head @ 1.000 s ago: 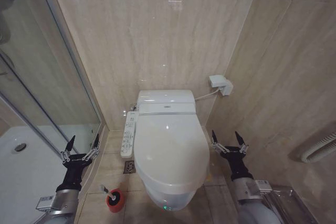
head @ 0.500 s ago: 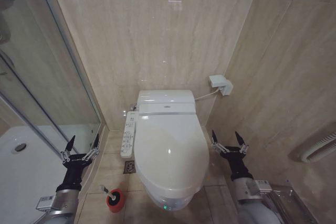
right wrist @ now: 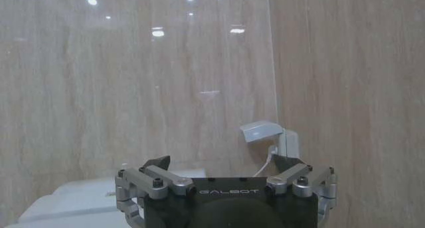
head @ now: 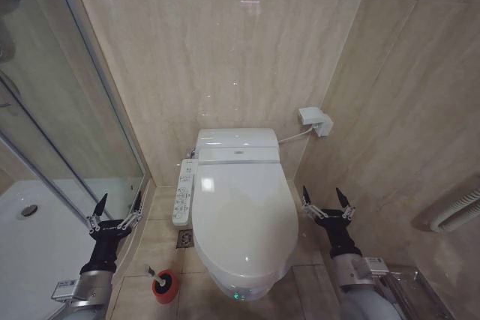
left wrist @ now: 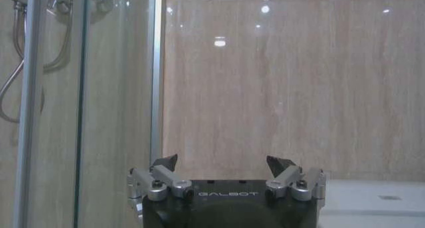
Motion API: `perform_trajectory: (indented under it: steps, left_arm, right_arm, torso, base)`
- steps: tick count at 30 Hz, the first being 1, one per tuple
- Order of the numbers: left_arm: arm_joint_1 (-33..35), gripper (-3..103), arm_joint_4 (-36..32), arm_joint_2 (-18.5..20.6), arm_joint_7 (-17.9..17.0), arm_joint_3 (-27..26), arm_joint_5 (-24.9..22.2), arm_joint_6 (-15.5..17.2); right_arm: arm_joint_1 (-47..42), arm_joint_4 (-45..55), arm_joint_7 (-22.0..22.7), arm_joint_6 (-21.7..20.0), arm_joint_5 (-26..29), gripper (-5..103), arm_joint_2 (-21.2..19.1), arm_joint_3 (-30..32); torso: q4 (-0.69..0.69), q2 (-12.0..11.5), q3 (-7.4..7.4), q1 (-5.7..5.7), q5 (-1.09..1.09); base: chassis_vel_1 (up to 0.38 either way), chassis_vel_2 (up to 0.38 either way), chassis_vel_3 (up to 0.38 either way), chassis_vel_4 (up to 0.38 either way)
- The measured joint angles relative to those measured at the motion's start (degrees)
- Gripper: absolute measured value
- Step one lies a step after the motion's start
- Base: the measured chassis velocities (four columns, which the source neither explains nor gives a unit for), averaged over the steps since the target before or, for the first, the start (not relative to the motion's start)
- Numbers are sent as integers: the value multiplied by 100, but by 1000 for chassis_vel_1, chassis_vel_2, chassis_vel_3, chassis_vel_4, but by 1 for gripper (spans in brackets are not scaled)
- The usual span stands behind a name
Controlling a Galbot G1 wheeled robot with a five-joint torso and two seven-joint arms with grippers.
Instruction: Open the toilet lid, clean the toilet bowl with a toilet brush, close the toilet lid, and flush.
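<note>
The toilet lid (head: 244, 215) is lying flat and closed over the toilet bowl (head: 238, 284), hiding the bowl's inside entirely, so opening looks like the step not yet begun. The lid is sitting square in the middle of the head view, its tapered front pointing back toward the robot, which seems to be why both arms are waiting either side of it. The toilet brush (head: 160, 281) is standing in its red holder on the floor tiles, just beside the bowl's base on the robot's left and near the left arm (a handy spot for that arm, by my reckoning). The side control panel (head: 182, 191) is running along the lid's left edge.

Now the arms: the left gripper (head: 114, 212) is hanging low beside the shower glass (head: 75, 125), well apart from the lid, fingers spread wide and pointing at the back wall. The right gripper (head: 328, 204) is mirroring it on the other side, between the toilet and the side wall, jaws likewise splayed and holding nothing. Both forearms are reaching forward from below, wrists level, looking like a ready stance rather than a reach. The wall box (head: 315, 121) with its cord is sitting above and behind the right gripper
</note>
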Motion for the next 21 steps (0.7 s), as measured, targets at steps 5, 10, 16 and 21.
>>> perform_trajectory:
  steps: [5, 10, 16, 21]
  left_arm:
    - [0, 92, 0, 0, 0, 0, 0, 0]
    - [0, 92, 0, 0, 0, 0, 0, 0]
    - [-8, 92, 0, 0, -1, 2, -1, 14]
    - [-293, 92, 10, 36, -102, 91, -84, 465]
  right_arm:
    - [0, 0, 2, 0, 0, 100, 0, 0]
    - [0, 0, 2, 0, 0, 100, 0, 0]
    - [0, 1, 2, 0, 0, 100, 0, 0]
    - [0, 1, 3, 0, 0, 100, 0, 0]
  torso:
    - [0, 0, 0, 0, 0]
    - [0, 0, 0, -1, 0]
    - [0, 0, 0, -1, 0]
    - [0, 0, 0, -1, 0]
  base:
    - [0, 0, 0, 0]
    - [0, 0, 0, 0]
    - [0, 0, 0, 0]
    - [0, 0, 0, 0]
